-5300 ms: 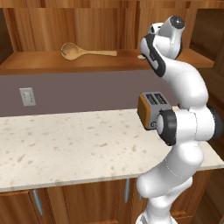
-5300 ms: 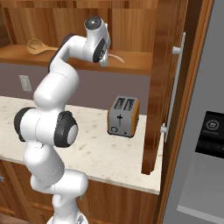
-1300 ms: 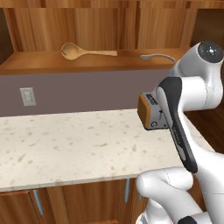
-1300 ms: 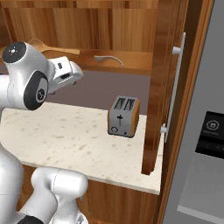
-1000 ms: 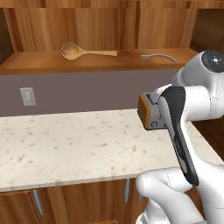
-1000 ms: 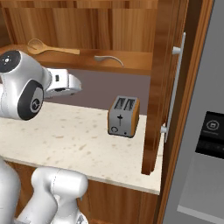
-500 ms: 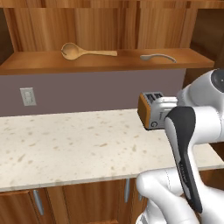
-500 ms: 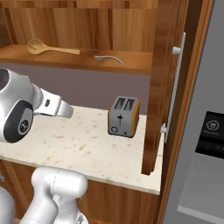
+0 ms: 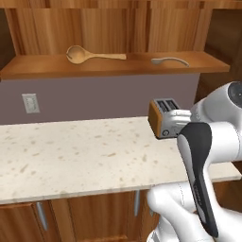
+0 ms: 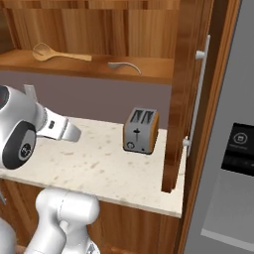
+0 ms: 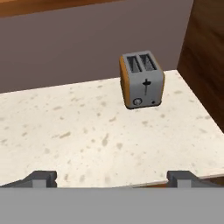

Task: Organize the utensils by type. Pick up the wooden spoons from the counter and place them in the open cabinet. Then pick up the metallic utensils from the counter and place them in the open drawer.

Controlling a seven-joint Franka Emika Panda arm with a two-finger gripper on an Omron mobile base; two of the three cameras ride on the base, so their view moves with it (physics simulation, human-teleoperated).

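Hovering gripper (image 11: 112,177): fingers spread wide, nothing between them, above the near edge of the worktop (image 11: 87,135).
Toaster (image 11: 141,79): grey with orange sides, far right on the worktop, well apart from the gripper.
Wooden spoon (image 9: 94,54): lying on the open cabinet (image 9: 42,71) shelf, left part.
Silver spoon (image 9: 169,60): same shelf, right of the wooden spoon, apart from it.

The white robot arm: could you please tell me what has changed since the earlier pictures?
The white robot arm has swung down from the cabinet shelf to counter height; its open gripper now faces the grey-and-orange toaster. The small silver spoon and long light-wood spoon stayed on the reddish-brown shelf.
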